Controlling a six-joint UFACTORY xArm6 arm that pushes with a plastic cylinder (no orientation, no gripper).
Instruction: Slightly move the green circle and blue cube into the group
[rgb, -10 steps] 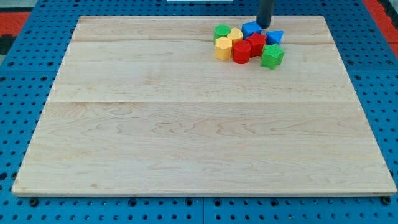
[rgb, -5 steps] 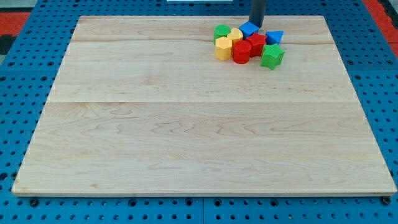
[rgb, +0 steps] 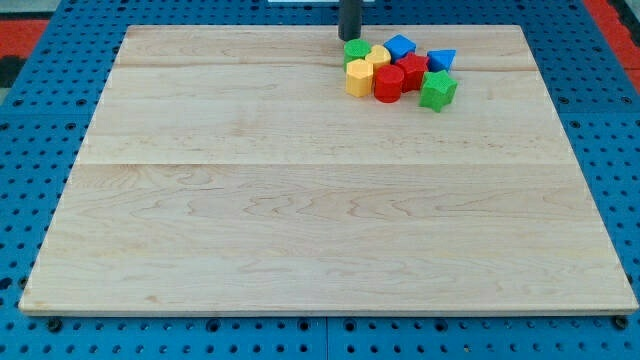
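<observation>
My tip (rgb: 349, 38) is at the view's top, just above the green circle (rgb: 356, 50) and touching or nearly touching it. The green circle sits at the left top edge of a tight group of blocks. The blue cube (rgb: 401, 46) sits at the group's top, right of the tip. The group also holds two yellow blocks (rgb: 360, 77) (rgb: 378, 56), a red cylinder (rgb: 389, 82), another red block (rgb: 412, 68), a blue triangle (rgb: 441, 59) and a green star-like block (rgb: 437, 90).
The wooden board (rgb: 300, 200) lies on a blue pegboard (rgb: 30, 150). The board's top edge runs just above the group.
My tip has moved left along the board's top edge, from beside the blue cube to above the green circle. The blocks have hardly shifted.
</observation>
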